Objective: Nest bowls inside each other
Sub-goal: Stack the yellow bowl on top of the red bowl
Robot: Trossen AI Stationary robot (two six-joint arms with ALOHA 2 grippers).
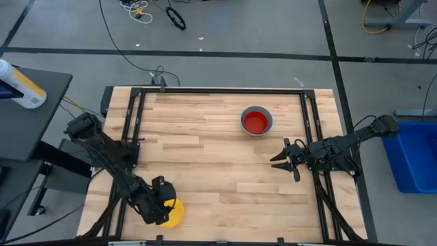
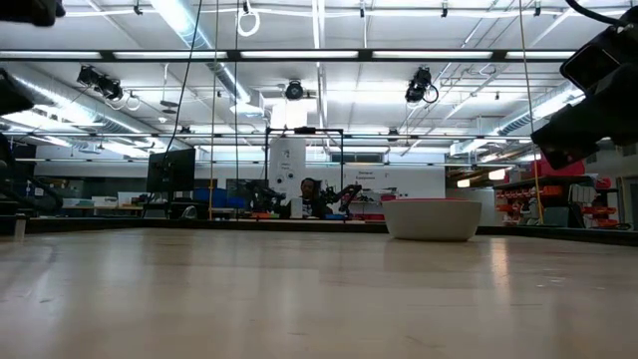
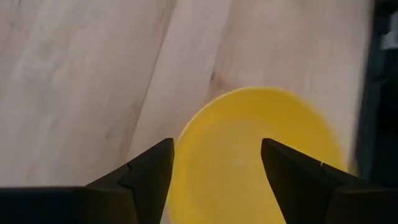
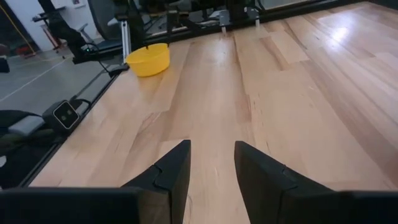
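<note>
A yellow bowl (image 1: pixel 173 214) sits upright on the wood near the table's front-left corner; it also shows in the right wrist view (image 4: pixel 148 59). My left gripper (image 1: pixel 164 206) hovers over it, open. In the left wrist view (image 3: pixel 214 168) one finger stands above the bowl's hollow (image 3: pixel 249 149) and the other at its rim's outer side; I see no touch. A red bowl (image 1: pixel 255 122) sits nested inside a grey bowl (image 2: pixel 432 220) at the far right of middle. My right gripper (image 1: pixel 283 159) waits open at the right, holding nothing (image 4: pixel 211 165).
Black frame rails (image 1: pixel 134 116) run along the table's left, right and far sides. A blue bin (image 1: pixel 414 157) stands off the right edge, and a bottle (image 1: pixel 20 85) lies on a dark side table to the left. Bare wood (image 1: pixel 218 171) lies between the bowls.
</note>
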